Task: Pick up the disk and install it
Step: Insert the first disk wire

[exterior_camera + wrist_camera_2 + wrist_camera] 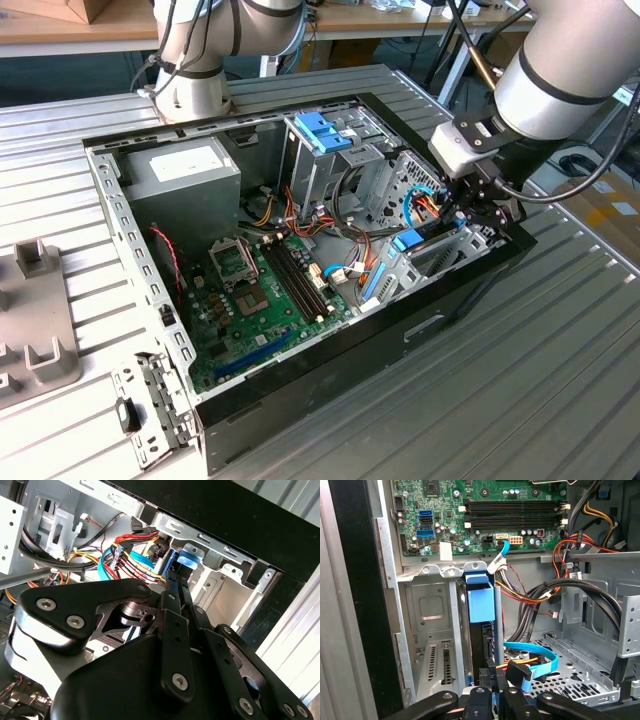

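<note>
I see my arm reaching down into the computer case (300,395), pincer (492,687) clenched on the disk (481,605) standing edgewise in its bay; its body is mostly hidden.

The computer case (300,400) lies open on the table (500,400). Inside, the power supply (185,185) sits toward the exterior view's left, the motherboard (260,300) beside it, and the disk (418,245) stands on edge in its bay at the right wall, under the gripper (478,205).
</note>
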Controlling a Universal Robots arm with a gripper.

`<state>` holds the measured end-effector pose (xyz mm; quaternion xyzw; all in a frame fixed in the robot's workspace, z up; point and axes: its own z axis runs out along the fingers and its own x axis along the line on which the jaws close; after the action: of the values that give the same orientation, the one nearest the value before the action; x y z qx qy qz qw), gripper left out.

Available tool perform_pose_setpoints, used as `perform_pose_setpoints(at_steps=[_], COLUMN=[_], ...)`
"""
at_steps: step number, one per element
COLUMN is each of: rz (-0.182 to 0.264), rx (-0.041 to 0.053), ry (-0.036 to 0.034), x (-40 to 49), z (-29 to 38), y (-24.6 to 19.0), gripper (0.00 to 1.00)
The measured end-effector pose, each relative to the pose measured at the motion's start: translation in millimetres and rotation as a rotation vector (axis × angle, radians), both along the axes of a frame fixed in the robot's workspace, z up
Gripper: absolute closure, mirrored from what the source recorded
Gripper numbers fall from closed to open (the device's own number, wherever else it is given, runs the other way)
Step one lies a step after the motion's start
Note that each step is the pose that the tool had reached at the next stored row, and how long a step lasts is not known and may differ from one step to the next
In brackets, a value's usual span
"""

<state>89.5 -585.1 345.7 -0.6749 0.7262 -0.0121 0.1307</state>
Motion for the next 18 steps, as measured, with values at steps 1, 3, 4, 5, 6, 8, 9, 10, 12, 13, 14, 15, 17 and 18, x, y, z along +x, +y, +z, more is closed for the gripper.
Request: perform_pose_setpoints(at_steps=[1,3,4,5,6,8,9,10,12,13,14,15,17,18], rz=[0.0,0.0,0.0,0.0,0.0,0.0,0.0,0.0,0.0,0.0,0.0,0.0,0.0,0.0], rx=[0.0003,0.0003,0.0002,0.0002,0.0002,0.0,0.0,0.0001,0.0,0.0001,0.0,0.0001,0.0002,0.0004], ry=[0.0,0.0,0.0,0.0,0.0,0.0,0.0,0.0,0.0,0.0,0.0,0.0,0.0,0.0], x=[0.1,0.3,0.4,0.3,0.4,0.4,0.4,0.4,0.4,0.4,0.4,0.4,0.4,0.4], z=[-0.2,-0.1,-0.1,-0.2,-0.1,-0.1,-0.1,-0.1,-0.1,-0.1,-0.1,-0.1,-0.2,-0.4], y=[1.6,3.6,3.9,3.8,3.8,3.7,3.5,3.1,2.1,1.6,1.2,1.2,1.2,1.1], gripper=[0.84,0.84,0.84,0.84,0.84,0.84,0.84,0.84,0.84,0.84,0.84,0.84,0.84,0.84])
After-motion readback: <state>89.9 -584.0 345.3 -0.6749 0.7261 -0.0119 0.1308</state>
